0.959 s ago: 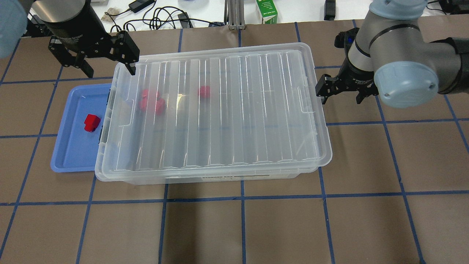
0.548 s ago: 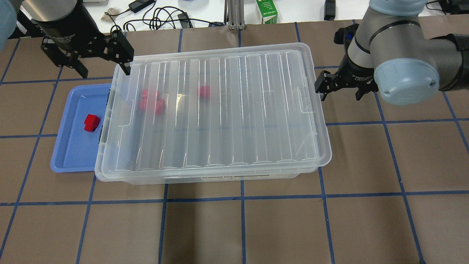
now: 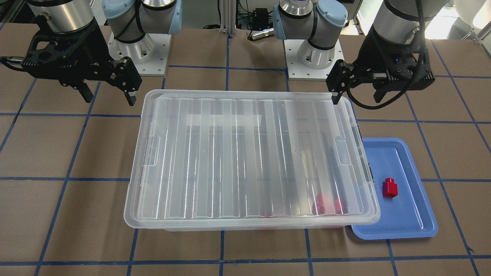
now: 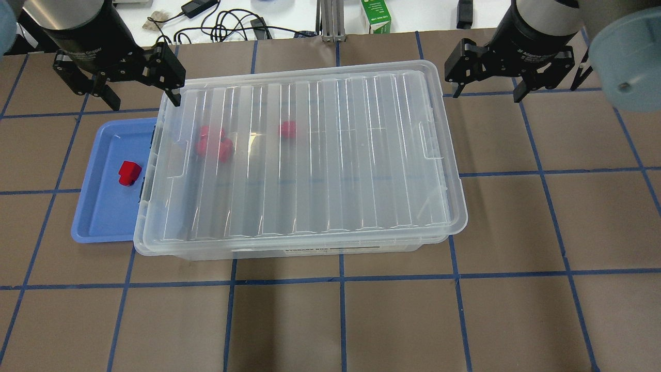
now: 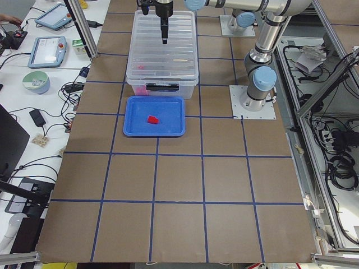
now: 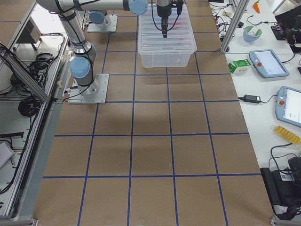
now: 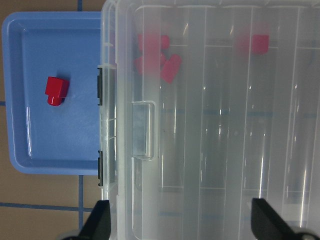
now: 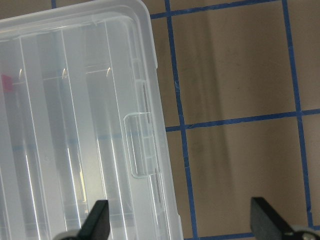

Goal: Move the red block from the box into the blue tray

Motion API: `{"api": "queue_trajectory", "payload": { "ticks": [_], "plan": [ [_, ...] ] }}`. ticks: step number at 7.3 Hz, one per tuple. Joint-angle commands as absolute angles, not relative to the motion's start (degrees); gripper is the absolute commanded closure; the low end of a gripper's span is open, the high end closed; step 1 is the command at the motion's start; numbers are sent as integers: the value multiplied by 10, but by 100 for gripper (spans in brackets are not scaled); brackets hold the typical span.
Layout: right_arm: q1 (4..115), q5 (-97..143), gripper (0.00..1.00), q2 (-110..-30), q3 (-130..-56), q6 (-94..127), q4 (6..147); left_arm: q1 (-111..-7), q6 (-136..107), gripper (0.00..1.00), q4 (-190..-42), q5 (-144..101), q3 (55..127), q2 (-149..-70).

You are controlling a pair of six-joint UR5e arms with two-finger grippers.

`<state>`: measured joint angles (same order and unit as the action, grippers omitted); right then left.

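One red block (image 4: 128,172) lay in the blue tray (image 4: 103,227), just beside the closed box (image 4: 310,251) that held more red blocks (image 4: 213,143). The left jaws and right jaws hung open and empty near the box's far corners. The placing looked done; taking another block would first need the lid (image 4: 361,129) off.

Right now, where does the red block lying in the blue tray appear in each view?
Front-facing: red block, lower right.
Overhead: red block, left of centre.
Exterior left: red block, upper middle.
Exterior right: not visible.
Left wrist: red block, upper left.
Right wrist: not in it.
Landmark: the blue tray under it.
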<state>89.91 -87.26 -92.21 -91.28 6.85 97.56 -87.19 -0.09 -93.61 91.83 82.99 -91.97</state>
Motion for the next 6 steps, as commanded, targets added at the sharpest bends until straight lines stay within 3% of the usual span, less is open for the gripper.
{"api": "queue_trajectory", "payload": {
  "ticks": [1, 6],
  "plan": [
    [901, -874, 0, -925, -915, 64, 970, -872, -1, 0, -936, 917, 830, -919],
    [901, -882, 0, -925, -915, -1, 971, -872, -8, 0, -936, 914, 831, -918]
  ]
}}
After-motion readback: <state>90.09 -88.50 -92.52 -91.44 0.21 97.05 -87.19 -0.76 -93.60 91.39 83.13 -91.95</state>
